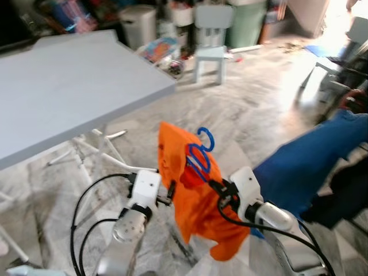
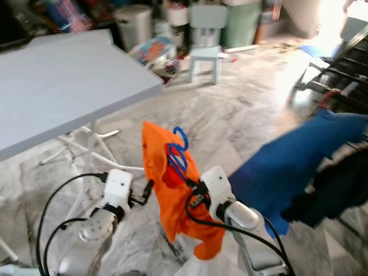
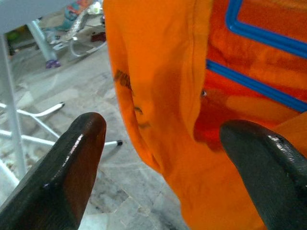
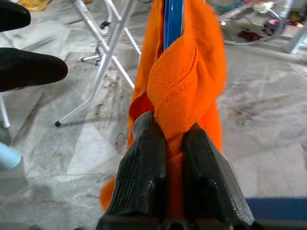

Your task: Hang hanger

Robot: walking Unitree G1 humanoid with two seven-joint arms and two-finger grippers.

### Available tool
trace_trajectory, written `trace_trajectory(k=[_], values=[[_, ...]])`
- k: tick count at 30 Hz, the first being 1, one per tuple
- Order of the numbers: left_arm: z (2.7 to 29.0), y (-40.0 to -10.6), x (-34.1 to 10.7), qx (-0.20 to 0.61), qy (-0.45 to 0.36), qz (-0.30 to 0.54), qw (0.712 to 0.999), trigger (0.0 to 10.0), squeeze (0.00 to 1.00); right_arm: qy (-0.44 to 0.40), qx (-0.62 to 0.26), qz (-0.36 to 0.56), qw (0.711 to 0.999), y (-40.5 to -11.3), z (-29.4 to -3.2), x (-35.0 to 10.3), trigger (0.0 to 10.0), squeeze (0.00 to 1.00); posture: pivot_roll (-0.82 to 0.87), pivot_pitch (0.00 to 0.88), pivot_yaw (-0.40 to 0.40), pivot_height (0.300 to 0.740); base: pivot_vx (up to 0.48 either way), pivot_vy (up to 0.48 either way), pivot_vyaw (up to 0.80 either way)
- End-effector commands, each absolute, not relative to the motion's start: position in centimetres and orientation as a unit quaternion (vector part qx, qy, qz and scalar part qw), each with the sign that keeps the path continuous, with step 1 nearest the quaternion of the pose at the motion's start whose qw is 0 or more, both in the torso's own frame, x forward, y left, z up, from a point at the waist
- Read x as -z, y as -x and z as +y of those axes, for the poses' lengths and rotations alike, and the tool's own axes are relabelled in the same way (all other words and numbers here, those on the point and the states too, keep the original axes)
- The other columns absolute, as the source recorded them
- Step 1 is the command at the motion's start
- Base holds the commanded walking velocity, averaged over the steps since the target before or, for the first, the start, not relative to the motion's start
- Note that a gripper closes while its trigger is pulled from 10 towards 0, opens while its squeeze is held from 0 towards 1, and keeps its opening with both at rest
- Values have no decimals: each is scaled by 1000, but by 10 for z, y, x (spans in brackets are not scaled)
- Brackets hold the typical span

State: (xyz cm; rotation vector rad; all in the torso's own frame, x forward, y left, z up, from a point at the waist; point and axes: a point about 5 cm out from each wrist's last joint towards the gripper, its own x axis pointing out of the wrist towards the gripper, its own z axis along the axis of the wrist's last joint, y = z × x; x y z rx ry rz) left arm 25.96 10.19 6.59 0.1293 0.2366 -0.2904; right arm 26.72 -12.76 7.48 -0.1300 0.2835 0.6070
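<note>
An orange shirt (image 1: 195, 201) hangs on a blue hanger (image 1: 200, 156) whose hook (image 1: 207, 137) points up, in mid-air in front of me. My right gripper (image 4: 173, 125) is shut on the shirt's fabric and hanger from the right side (image 1: 215, 187). My left gripper (image 3: 163, 139) is open, its black fingertips (image 3: 84, 139) on either side of the shirt's left edge, not touching it; it also shows in the left eye view (image 1: 171, 192). The blue hanger bars (image 3: 259, 38) show through the shirt's neck opening.
A grey table (image 1: 63, 92) on white legs (image 1: 95, 152) stands to my left. Blue cloth (image 1: 310, 167) drapes over a rack at the right, with dark cloth (image 1: 345, 195) beside it. A small light-blue chair (image 1: 211, 43), a bin (image 1: 138, 24) and clutter sit at the back. Marble floor (image 1: 253, 103) lies ahead.
</note>
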Motion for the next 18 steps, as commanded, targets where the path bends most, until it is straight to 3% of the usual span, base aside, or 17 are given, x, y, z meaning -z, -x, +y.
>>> trace_trajectory(k=[1, 10, 18], values=[[111, -262, -68, 129, -76, 113, 982, 10000, 0, 56, -307, 117, 943, -271, -120, -84, 10000, 0, 20, 33, -38, 740, 0, 0, 800], [113, -263, -67, 126, -87, 113, 982, 10000, 0, 50, -325, 111, 938, -269, -119, -90, 10000, 0, 22, 29, -38, 740, 0, 0, 800], [113, -263, -65, 126, -93, 114, 981, 10000, 0, 38, -366, 108, 924, -264, -132, -100, 10000, 0, 21, 26, -37, 740, 0, 0, 0]])
